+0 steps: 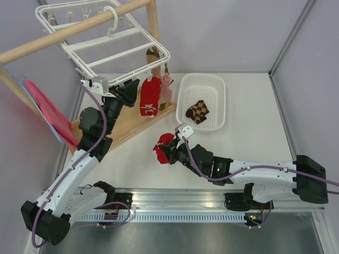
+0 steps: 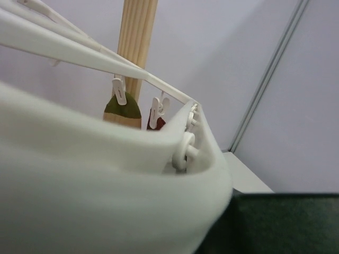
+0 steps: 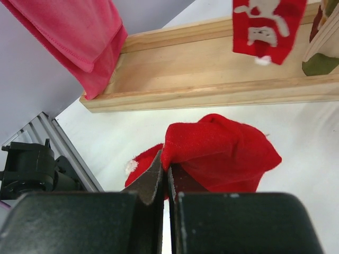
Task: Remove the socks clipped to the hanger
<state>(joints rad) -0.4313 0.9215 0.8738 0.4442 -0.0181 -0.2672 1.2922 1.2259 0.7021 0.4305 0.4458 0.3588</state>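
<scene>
The white hanger hangs from the wooden rod. A red sock with white marks, a pale pink sock and a brown-and-cream sock hang from its clips. My right gripper is shut on a loose red sock, well above the table in front of the rack. The clipped red sock hangs behind it. My left gripper is up against the hanger's near edge. The blurred white hanger frame fills the left wrist view and hides its fingers. A checkered sock lies in the basket.
The white mesh basket stands at the back centre. The wooden rack's base and post stand at the back left. A pink cloth hangs at the left. A metal rail runs along the near edge.
</scene>
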